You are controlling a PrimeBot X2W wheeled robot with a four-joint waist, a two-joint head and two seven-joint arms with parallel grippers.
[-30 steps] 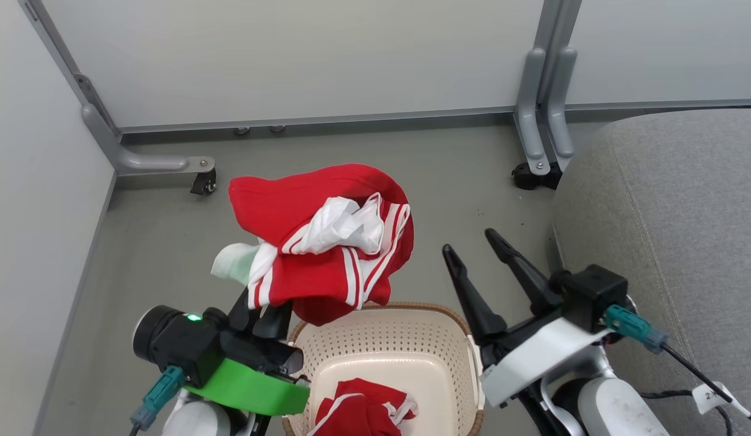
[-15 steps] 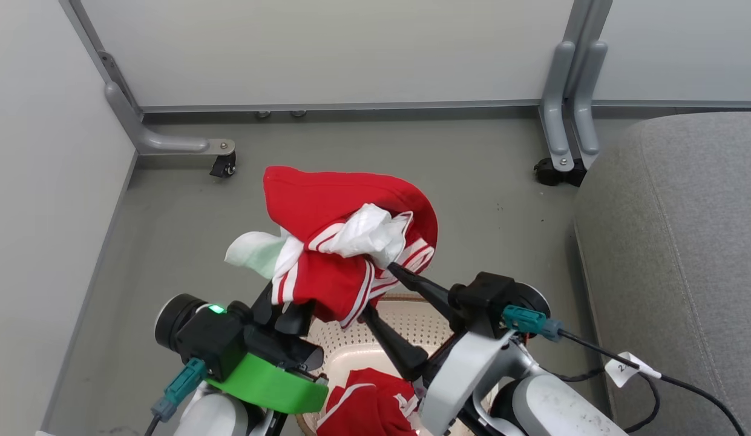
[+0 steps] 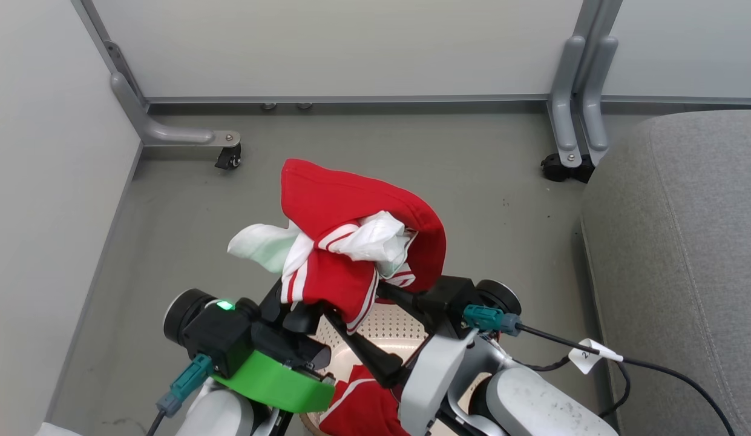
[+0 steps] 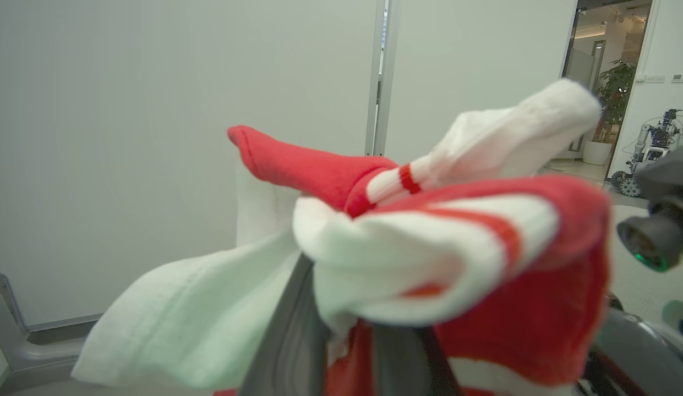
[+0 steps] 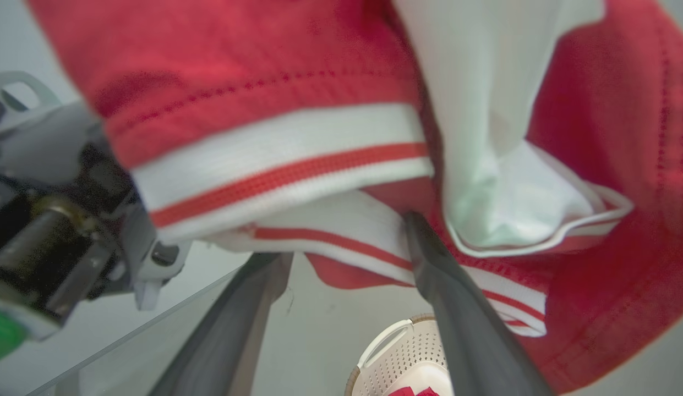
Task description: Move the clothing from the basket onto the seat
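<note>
Largely obscured basket (image 3: 394, 321) beneath bunched clothing (image 3: 351, 200).

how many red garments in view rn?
2. One garment is bunched and held aloft, gripped by the left hand; another garment lies in the basket, partly behind the arms. More may be hidden underneath.

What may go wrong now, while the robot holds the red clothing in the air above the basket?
1. The left gripper is shut on one bunched part of the lifted garment. The rest hangs loose, so it may slip and fall on the floor before it reaches the seat.
2. The open right gripper reaches up into the hanging fabric, so a striped hem may snag on it.
</note>
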